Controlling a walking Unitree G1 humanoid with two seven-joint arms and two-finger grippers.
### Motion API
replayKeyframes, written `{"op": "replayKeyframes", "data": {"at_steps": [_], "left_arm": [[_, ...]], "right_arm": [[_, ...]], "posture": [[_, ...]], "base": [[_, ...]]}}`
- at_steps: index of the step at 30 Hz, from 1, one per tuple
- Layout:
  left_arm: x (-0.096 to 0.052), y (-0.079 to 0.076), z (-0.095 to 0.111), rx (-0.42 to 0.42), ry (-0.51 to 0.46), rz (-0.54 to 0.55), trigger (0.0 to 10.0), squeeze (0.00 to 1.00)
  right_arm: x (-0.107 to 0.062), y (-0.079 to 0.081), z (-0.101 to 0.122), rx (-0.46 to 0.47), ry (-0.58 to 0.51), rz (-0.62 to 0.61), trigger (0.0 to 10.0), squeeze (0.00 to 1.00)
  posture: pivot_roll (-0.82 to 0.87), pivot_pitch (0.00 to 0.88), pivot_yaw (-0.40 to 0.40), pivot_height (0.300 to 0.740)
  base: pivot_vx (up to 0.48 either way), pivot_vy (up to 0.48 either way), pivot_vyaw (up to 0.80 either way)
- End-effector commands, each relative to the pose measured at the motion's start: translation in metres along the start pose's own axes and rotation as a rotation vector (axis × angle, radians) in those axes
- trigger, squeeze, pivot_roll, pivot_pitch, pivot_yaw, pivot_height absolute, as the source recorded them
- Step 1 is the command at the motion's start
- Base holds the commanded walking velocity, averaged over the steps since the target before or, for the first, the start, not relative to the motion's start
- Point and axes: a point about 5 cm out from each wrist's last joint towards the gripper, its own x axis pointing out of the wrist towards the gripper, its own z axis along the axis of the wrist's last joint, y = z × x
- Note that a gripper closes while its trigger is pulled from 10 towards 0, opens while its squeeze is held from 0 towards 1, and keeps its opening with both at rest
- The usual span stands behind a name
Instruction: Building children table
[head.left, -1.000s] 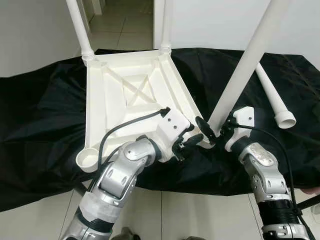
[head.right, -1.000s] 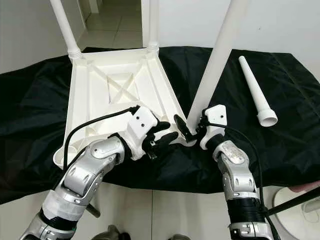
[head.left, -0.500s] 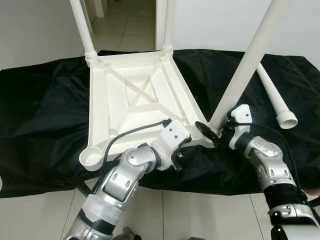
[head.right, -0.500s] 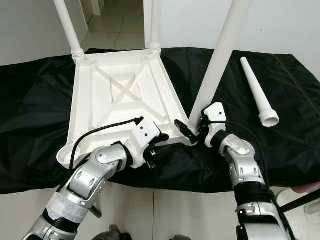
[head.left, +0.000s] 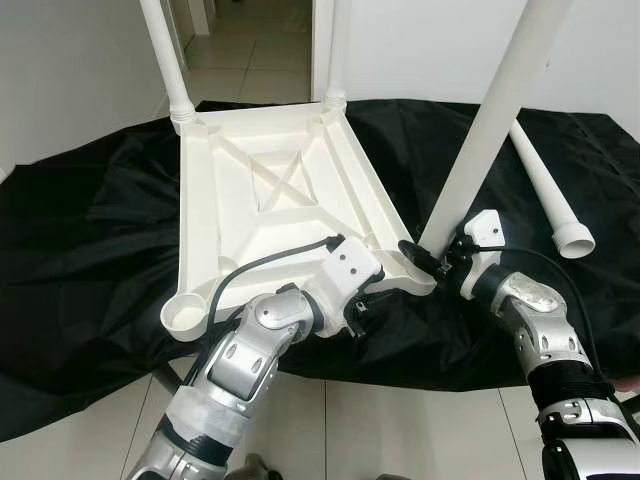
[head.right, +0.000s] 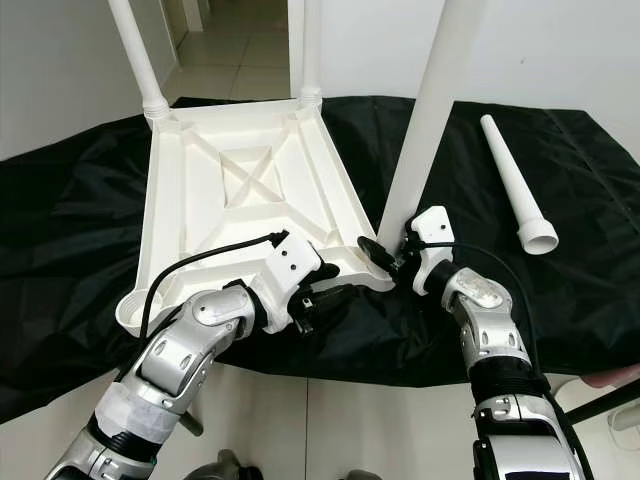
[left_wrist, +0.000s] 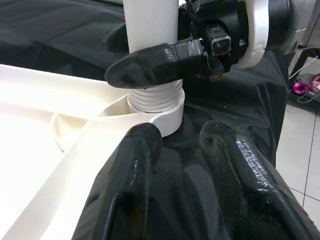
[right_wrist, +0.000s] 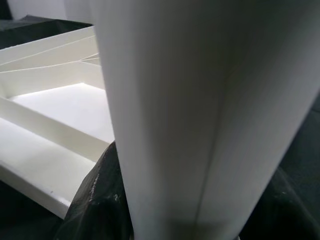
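Upside-down white children table (head.left: 270, 215) lies on black cloth (head.left: 90, 230), two legs up at far corners. Our left end effector (head.left: 358, 308) sits parted and empty above the near edge. Our right end effector (head.right: 385, 258) is clamped on the third leg (head.left: 480, 130), seated in the near-right socket. Loose leg (head.right: 512, 185) lies far right. We judge the plastic light, stiff, slick; grip low near threads.

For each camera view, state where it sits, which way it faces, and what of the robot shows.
Eye views: on the head, looking down at the upturned table top; both arms show.
Left wrist view: along the left gripper toward the leg in its corner socket; right gripper shows too.
Right wrist view: close against the leg.
Shared: leg, table top.
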Motion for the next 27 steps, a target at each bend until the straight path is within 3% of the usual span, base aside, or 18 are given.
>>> {"op": "replayKeyframes", "data": {"at_steps": [1, 9, 18, 27], "left_arm": [[0.000, 0.006, 0.001, 0.010, -0.001, 0.094, 10.0, 0.00], [-0.001, 0.005, 0.004, 0.014, -0.014, 0.095, 10.0, 0.00], [-0.002, 0.005, 0.005, 0.018, -0.019, 0.090, 10.0, 0.00], [-0.001, 0.005, 0.007, 0.020, -0.025, 0.089, 10.0, 0.00]], "right_arm": [[-0.004, 0.003, -0.015, 0.027, 0.061, -0.018, 10.0, 0.00], [-0.006, 0.012, -0.026, 0.132, 0.053, -0.108, 10.0, 0.00], [-0.004, 0.010, -0.030, 0.240, 0.082, -0.165, 10.0, 0.00], [0.006, 0.010, -0.025, 0.251, 0.093, -0.173, 10.0, 0.00]], "posture": [[-0.04, 0.000, 0.031, 0.740], [-0.04, 0.000, 0.028, 0.740], [-0.05, 0.000, 0.036, 0.740], [-0.05, 0.000, 0.038, 0.740]], "base": [[0.000, 0.000, 0.00], [0.000, 0.000, 0.00], [0.000, 0.000, 0.00], [0.000, 0.000, 0.00]]}}
